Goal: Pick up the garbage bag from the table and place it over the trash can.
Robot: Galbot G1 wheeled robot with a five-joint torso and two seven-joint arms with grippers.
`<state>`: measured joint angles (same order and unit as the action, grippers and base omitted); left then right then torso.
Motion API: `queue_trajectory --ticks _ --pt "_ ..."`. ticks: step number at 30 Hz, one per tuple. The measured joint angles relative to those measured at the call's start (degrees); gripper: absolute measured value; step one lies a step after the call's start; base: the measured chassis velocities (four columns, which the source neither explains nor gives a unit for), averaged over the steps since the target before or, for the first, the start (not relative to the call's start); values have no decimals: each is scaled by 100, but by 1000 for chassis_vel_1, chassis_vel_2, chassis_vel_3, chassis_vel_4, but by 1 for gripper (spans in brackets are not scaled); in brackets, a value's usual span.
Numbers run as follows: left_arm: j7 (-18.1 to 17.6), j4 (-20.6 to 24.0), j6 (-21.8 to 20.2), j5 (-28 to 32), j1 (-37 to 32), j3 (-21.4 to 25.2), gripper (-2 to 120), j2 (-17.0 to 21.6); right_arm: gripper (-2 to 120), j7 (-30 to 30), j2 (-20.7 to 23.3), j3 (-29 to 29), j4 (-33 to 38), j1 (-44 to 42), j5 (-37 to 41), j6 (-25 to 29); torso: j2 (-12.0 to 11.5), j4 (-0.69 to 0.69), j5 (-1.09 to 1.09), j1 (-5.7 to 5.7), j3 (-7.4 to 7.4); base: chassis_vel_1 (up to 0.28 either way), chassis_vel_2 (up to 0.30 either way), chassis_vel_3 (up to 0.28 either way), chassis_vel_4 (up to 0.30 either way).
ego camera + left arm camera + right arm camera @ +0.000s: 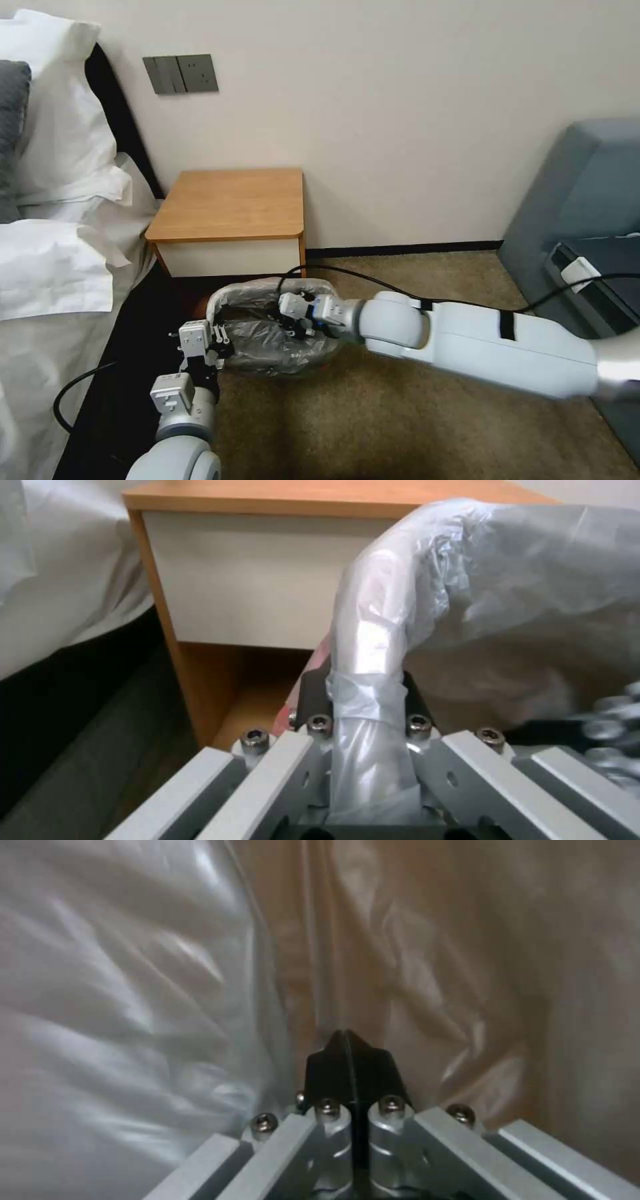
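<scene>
Garbage bag [267, 340] draped over the trash can [223, 300] on the floor before the table [230, 203].
The left gripper [363, 700] pinches the bag-wrapped rim between its pads; the right gripper [350, 1060], fingers pressed together, sits inside the bag.

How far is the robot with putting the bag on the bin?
Done: the table top is bare and the garbage bag lines the trash can.
In hand: the left gripper clamps the bag-covered rim; the right gripper, shut, is inside the bag.
Left: letting go.
</scene>
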<state>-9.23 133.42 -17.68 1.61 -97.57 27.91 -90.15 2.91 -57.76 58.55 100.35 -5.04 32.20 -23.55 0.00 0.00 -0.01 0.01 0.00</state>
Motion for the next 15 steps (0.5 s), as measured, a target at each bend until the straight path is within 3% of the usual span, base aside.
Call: queue_trajectory --ticks 9,15 --pt "-5 108 45 -121 -106 -23 3 -38 0 46 -607 197 -1001 -56 -277 51 0 0 0 0 0 0 0 0 0" --pt "-30 116 67 -158 -120 -34 3 -91 0 15 -750 194 -1209 -100 -325 90 0 0 0 0 0 0 0 0 0"
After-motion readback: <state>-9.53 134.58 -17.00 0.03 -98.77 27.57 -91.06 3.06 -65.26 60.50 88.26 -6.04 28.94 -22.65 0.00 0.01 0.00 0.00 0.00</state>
